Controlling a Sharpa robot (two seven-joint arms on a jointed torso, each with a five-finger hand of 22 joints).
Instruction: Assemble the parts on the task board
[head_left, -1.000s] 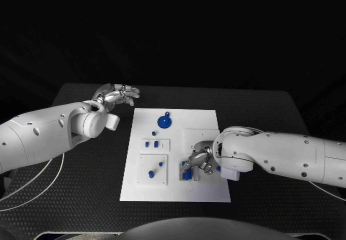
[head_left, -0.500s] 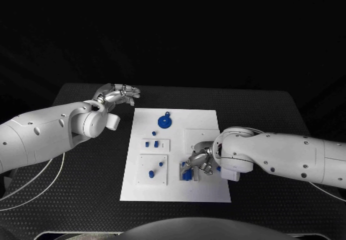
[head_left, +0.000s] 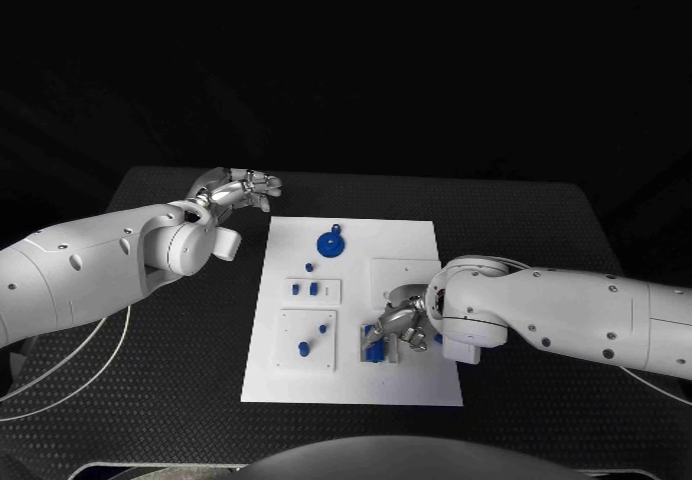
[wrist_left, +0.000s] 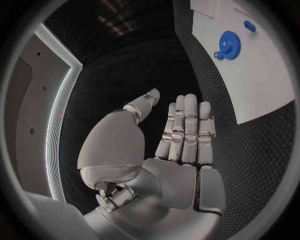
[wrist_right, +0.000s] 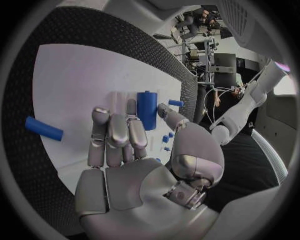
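Fingers of my right hand (head_left: 395, 322) pinched a blue cylindrical peg (wrist_right: 147, 109) on the white task board (head_left: 404, 240), assembly seemingly unfinished; left hand (head_left: 238, 187) idled, apart.

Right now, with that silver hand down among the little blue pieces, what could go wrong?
The right hand works close over a blue cylinder on the task board; a slip could tip or drop it. Another blue peg lies loose beside the fingers and might get knocked away. The left hand hovers off the board, so nothing steadies the plate if it is pushed.
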